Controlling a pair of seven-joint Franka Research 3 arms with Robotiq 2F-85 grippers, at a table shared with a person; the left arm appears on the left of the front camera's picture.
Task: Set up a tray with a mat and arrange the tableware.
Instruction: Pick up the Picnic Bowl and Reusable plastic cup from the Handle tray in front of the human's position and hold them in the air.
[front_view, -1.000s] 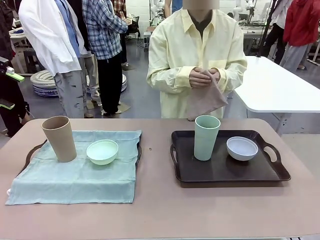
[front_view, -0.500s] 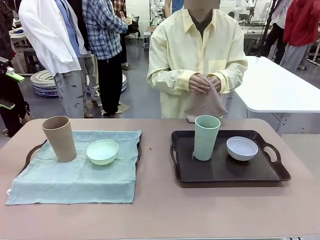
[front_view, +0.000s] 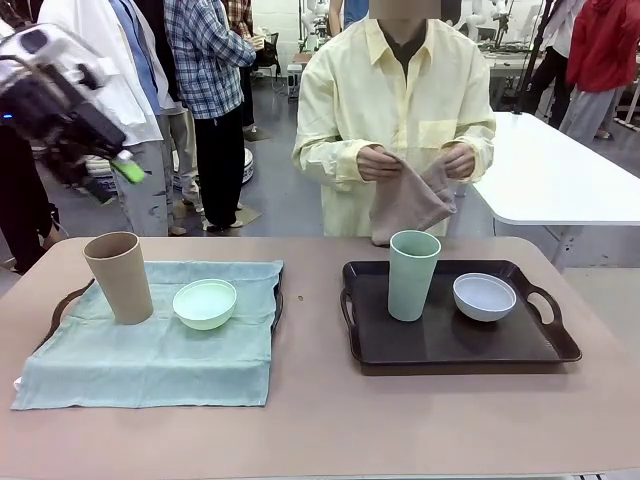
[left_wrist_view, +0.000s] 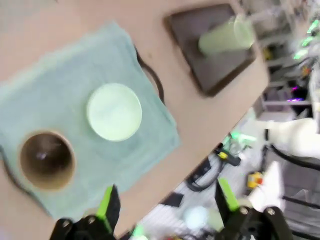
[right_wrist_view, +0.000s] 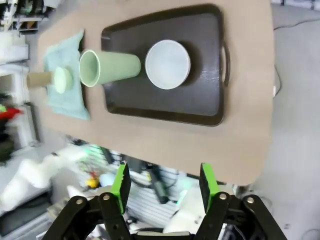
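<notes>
My left gripper (front_view: 112, 178) hangs blurred above the left end of the table (front_view: 320, 425). Tan tumbler (front_view: 118, 277) and mint green bowl (front_view: 205, 303) stand on the teal mat (front_view: 150, 360); sage green tumbler (front_view: 413, 275) and pale bowl (front_view: 484, 296) stand on the bare dark tray (front_view: 450, 348). Opposite, the person's right hand (front_view: 378, 163) and left hand (front_view: 459, 160) hold a brown cloth (front_view: 408, 205).

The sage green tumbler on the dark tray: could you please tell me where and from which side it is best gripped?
Probably its wall above mid-height, from the robot's side. The sage green tumbler stands upright, handleless, widening toward the rim, so it should not slip down; the pale bowl sits low at its right, leaving that height free.
</notes>
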